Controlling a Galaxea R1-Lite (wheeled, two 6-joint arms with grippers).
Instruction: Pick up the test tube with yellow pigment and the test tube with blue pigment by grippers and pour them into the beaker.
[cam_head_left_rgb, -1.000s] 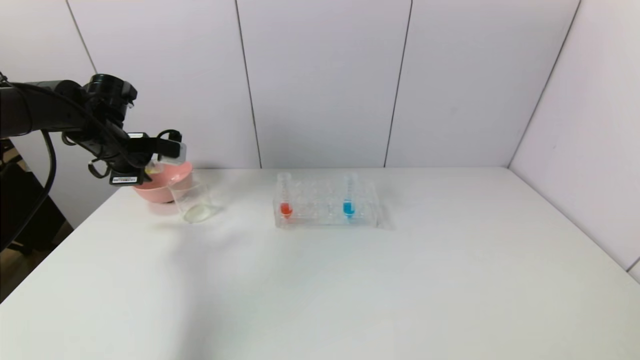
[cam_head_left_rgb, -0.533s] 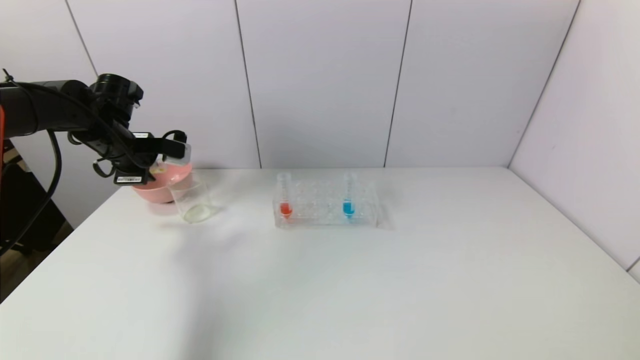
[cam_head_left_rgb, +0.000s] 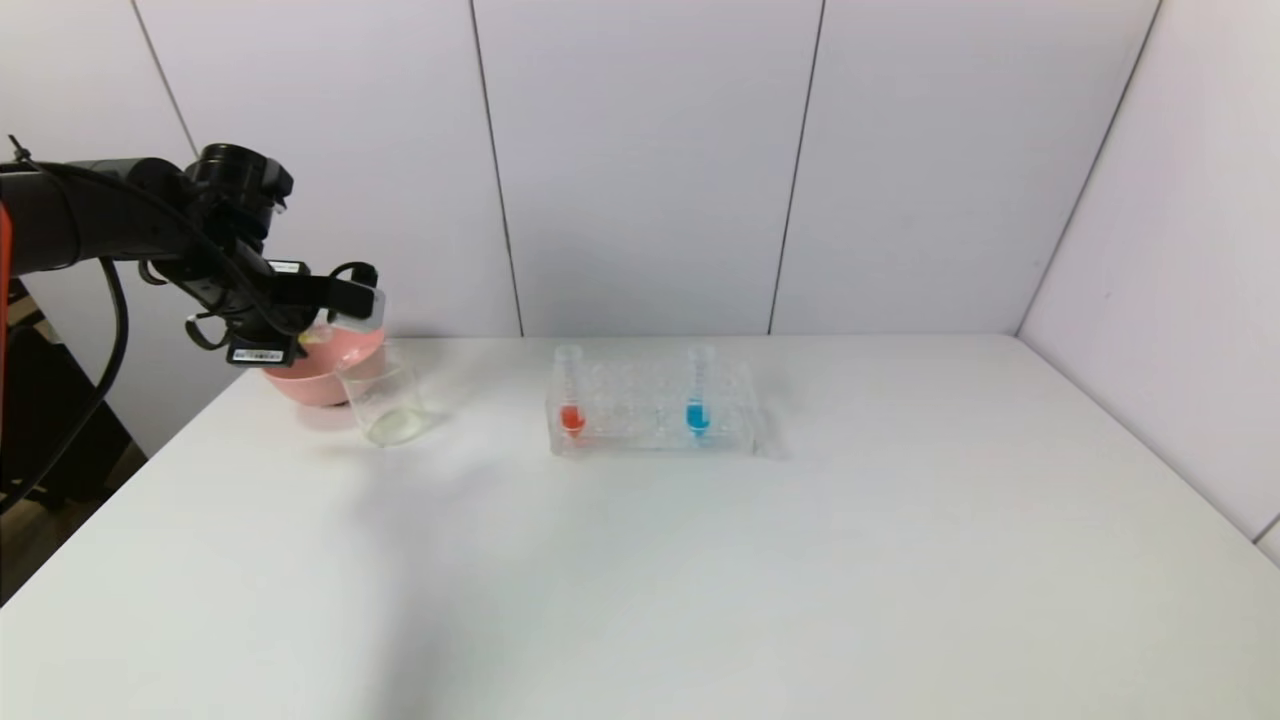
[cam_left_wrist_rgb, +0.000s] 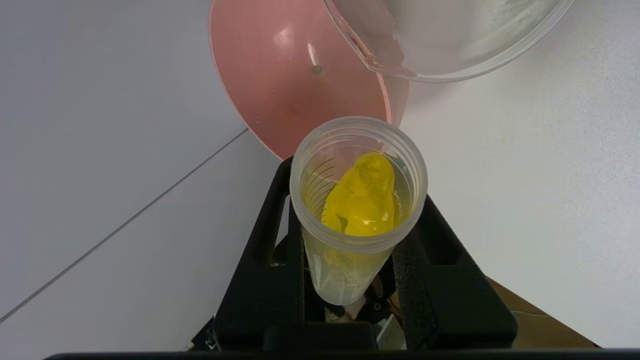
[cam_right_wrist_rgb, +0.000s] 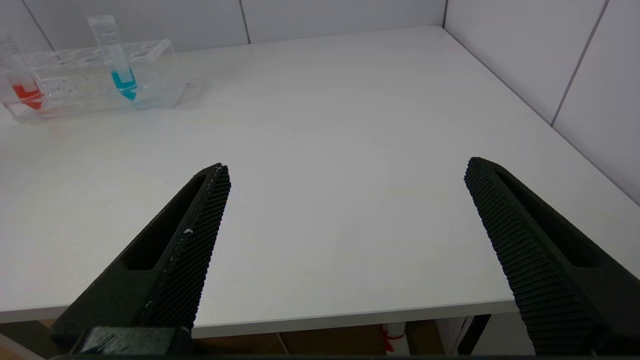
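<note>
My left gripper (cam_head_left_rgb: 345, 300) is shut on the test tube with yellow pigment (cam_left_wrist_rgb: 357, 200) and holds it tipped on its side over the pink bowl (cam_head_left_rgb: 318, 372), its mouth near the beaker (cam_head_left_rgb: 385, 405). In the left wrist view the yellow liquid lies along the tube wall, and the beaker rim (cam_left_wrist_rgb: 440, 75) is just beyond the tube mouth. The test tube with blue pigment (cam_head_left_rgb: 698, 392) stands upright in the clear rack (cam_head_left_rgb: 650, 435); it also shows in the right wrist view (cam_right_wrist_rgb: 117, 60). My right gripper (cam_right_wrist_rgb: 345, 175) is open and empty over the table's front edge, out of the head view.
A tube with red-orange liquid (cam_head_left_rgb: 570, 392) stands at the rack's left end. The pink bowl touches the beaker at the table's far left. Walls close off the back and the right side.
My left gripper with the yellow tube has moved slightly to the right, toward the beaker. Nothing else has moved.
</note>
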